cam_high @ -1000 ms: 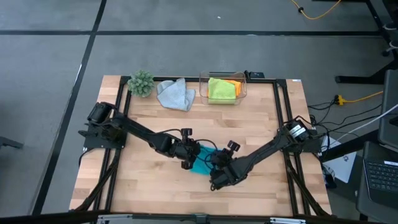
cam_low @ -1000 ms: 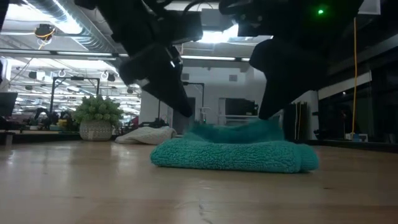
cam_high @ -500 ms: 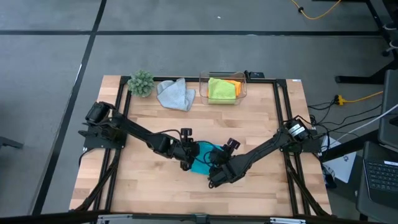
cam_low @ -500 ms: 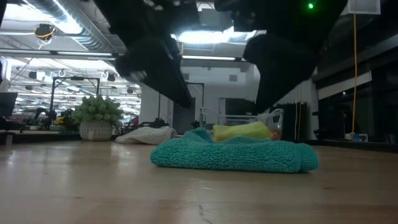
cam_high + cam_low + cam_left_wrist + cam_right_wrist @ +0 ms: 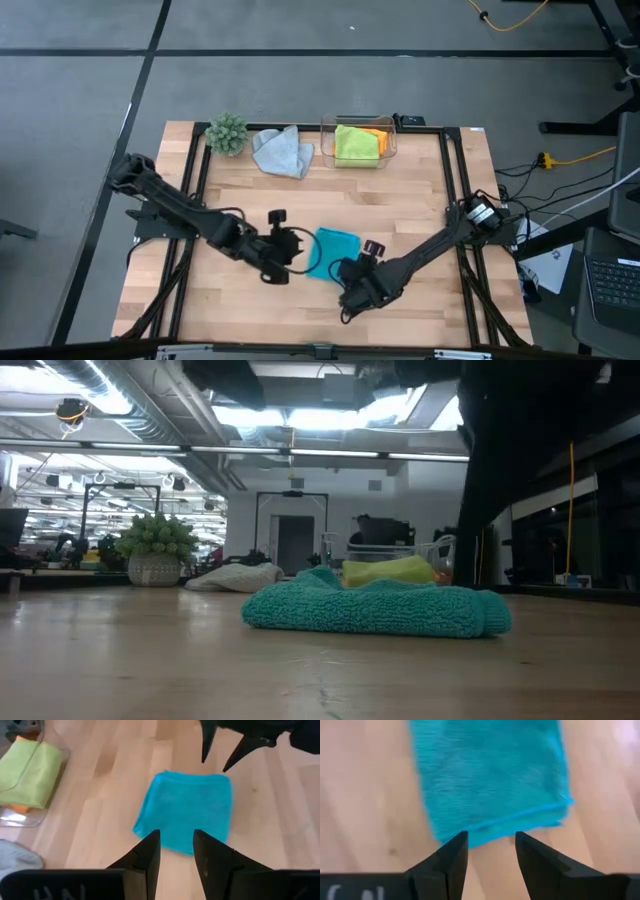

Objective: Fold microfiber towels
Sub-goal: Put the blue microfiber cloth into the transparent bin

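Both grippers have backed off the turquoise towel (image 5: 335, 247), which lies folded mid-table: left gripper (image 5: 297, 250) just beside it, right gripper (image 5: 350, 268) near its corner, fingers parted, empty.

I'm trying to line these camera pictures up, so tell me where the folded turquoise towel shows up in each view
High view: the turquoise towel lies at mid-table, between the two grippers.
Low view: it lies in the centre on the tabletop.
Left wrist view: just beyond the left gripper, mid-picture.
Right wrist view: beyond the right gripper, filling the upper middle.
Shared landmark: the lime green towel, also in the low and left wrist views; not in the right wrist view.
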`<state>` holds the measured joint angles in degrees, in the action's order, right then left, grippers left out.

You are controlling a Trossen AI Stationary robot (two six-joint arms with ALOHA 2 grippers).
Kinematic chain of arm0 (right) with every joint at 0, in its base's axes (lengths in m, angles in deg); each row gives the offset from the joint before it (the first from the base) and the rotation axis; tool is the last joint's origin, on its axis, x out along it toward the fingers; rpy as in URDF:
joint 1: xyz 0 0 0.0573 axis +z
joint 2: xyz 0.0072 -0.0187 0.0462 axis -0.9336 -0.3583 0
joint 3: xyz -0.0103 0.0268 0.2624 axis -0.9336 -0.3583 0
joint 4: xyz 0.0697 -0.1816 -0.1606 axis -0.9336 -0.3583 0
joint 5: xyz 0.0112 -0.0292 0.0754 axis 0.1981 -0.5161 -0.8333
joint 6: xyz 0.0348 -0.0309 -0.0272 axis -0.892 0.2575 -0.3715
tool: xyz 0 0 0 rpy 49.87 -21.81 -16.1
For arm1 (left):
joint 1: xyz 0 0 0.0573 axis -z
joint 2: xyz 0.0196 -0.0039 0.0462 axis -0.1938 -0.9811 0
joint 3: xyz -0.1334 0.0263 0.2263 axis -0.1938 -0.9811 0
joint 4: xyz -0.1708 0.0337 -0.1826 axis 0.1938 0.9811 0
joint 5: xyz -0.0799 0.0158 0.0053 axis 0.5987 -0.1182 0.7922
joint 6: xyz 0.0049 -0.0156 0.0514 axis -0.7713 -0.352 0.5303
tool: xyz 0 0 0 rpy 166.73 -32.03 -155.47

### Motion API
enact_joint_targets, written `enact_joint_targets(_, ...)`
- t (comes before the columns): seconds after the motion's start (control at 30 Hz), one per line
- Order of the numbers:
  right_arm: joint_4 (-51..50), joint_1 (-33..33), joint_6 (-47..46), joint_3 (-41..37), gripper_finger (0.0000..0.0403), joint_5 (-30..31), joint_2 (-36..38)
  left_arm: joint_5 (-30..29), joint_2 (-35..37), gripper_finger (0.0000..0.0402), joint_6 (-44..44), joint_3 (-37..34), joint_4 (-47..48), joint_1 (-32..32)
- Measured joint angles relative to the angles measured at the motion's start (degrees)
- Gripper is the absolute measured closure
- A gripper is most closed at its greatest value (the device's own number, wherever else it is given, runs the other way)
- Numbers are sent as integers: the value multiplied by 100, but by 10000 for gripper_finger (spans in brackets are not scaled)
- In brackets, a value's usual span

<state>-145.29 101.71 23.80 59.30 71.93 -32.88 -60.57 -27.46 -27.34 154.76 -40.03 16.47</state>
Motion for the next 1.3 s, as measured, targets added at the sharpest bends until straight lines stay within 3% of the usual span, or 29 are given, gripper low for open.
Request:
enact_joint_targets(0.4,1712,17,1964,-2,237,-172,1,-15,39,292,74,0,4,301)
enact_joint_targets(0.57,1954,15,2014,-2,237,-508,1,-15,39,292,75,0,5,301)
enact_joint_targets(0.83,2276,-27,1978,-4,235,-501,-73,-15,39,292,78,0,17,301)
enact_joint_targets(1.03,2665,-18,2457,-7,192,-1017,-479,-15,39,292,80,-3,21,301)
enact_joint_targets(1.3,2623,-47,2942,-11,134,-836,-742,-13,37,292,80,-4,26,301)
